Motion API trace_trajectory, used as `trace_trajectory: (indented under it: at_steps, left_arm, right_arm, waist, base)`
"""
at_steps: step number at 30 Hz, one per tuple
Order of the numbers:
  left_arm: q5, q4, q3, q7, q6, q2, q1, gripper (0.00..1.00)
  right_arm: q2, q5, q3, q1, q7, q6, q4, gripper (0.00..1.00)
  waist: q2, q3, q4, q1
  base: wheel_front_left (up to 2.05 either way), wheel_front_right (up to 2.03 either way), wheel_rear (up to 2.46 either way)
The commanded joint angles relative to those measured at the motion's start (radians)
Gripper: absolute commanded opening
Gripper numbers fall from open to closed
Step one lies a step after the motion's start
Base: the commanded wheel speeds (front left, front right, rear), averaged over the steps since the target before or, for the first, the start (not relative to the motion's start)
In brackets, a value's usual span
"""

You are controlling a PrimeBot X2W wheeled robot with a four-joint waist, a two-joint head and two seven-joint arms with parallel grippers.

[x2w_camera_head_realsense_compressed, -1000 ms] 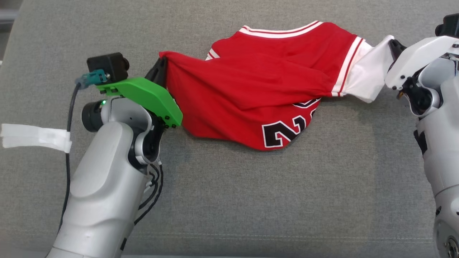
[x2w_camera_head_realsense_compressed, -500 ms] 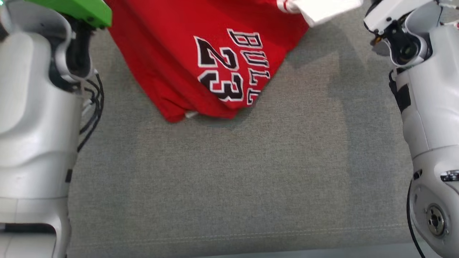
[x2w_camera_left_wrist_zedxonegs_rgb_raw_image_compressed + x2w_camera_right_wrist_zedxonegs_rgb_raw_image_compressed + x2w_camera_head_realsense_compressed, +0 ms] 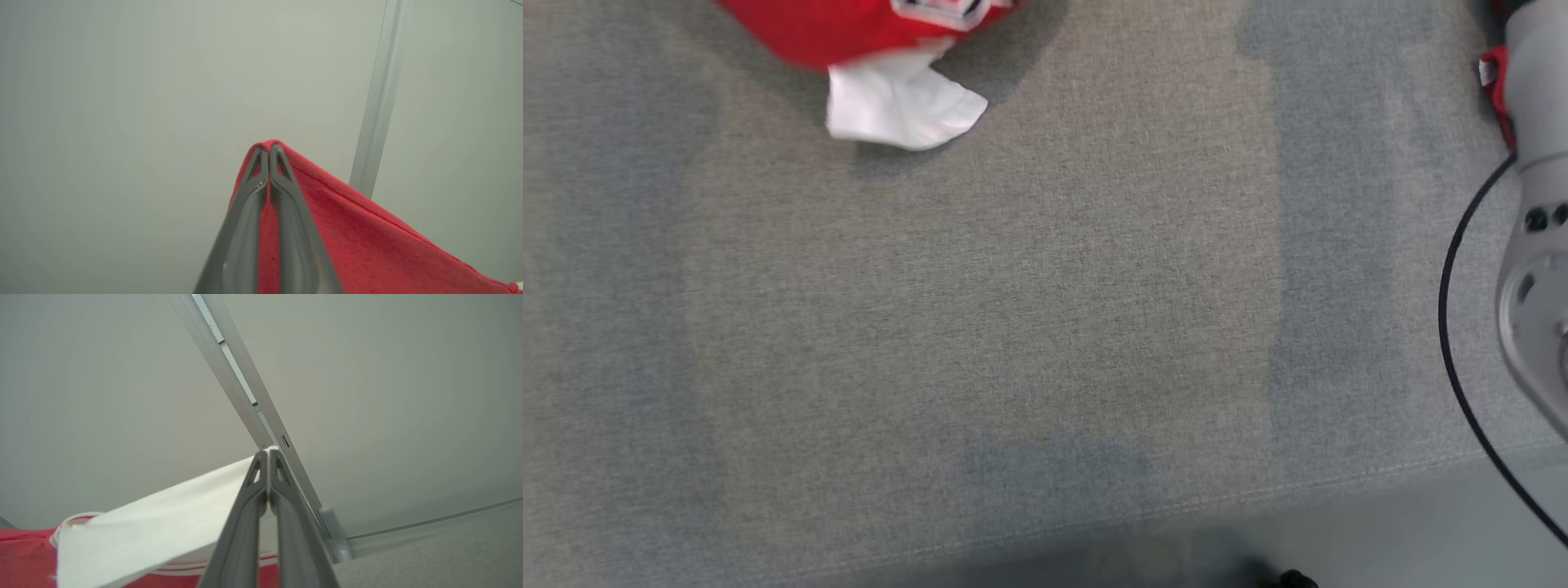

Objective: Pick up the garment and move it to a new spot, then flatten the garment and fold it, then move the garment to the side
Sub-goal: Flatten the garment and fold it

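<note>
Grey fabric surface (image 3: 1045, 327) lies below raised garment (image 3: 809, 33). L pincer (image 3: 269, 150) clamps red edge (image 3: 367, 212), R pincer (image 3: 268, 455) clamps white sleeve (image 3: 163, 506). Pick-up done; relocate, flatten, fold, side-move pending.

Red-white garment (image 3: 900, 104) over grey cushion (image 3: 1045, 327)

- Your robot's right forearm (image 3: 1539, 163) has a smooth, rounded, pale grey shell. It carries two small dark holes side by side and a shallow oval recess below them.
- A thin black cable (image 3: 1442, 335) curves in a long arc beside that shell.
- A small red tab (image 3: 1493, 77) shows at the shell's upper edge.
- Your left gripper (image 3: 269, 149) has two long dark grey fingers (image 3: 245, 228). They taper to narrow tips, each with a triangular cut-out near the tip.
- Your right gripper (image 3: 269, 454) has fingers (image 3: 241, 531) of the same grey, taper and cut-outs.
</note>
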Motion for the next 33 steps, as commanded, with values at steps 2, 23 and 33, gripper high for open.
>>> trace_trajectory:
  at_steps: [2,23,33]
  left_arm:
    - [-0.009,0.013,0.033,-0.037,-0.002,0.014,-0.087,0.0]
    - [-0.08,0.048,0.1,-0.212,-0.072,-0.043,-0.055,0.0]
    - [-0.132,0.021,0.064,-0.208,-0.117,-0.051,0.185,0.0]
  right_arm:
    - [0.002,-0.04,-0.014,-0.089,-0.073,0.0,0.006,0.0]
    - [-0.003,-0.266,-0.046,-0.347,-0.302,0.0,0.004,0.0]
    - [-0.056,-0.118,0.159,-0.156,-0.139,0.0,-0.09,0.0]
  waist:
    - [-0.0001,0.071,-0.043,-0.0002]
    - [-0.0001,0.096,0.029,-0.0002]
    - [-0.0001,0.055,0.038,-0.0002]
  base:
    - [0.0,0.0,0.0]
    - [0.0,0.0,0.0]
    - [0.0,0.0,0.0]
